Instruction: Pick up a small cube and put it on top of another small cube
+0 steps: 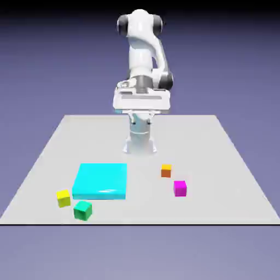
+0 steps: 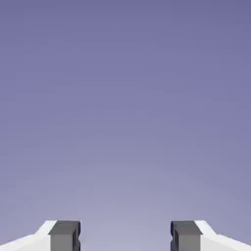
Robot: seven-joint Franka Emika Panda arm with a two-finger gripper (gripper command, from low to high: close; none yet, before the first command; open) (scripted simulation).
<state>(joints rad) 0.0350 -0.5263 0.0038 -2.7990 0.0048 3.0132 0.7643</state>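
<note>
4 small cubes on the pale grey table (image 1: 142,210): green cube (image 1: 83,210) and yellow cube (image 1: 63,198) near the glossy cyan flat slab (image 1: 100,180), orange cube (image 1: 166,171) and magenta cube (image 1: 180,188) toward the exterior view's right. My white 2-finger gripper (image 2: 125,236) hangs above the table, its 2 grey fingertips (image 2: 64,236) spread apart, nothing between them.
</note>
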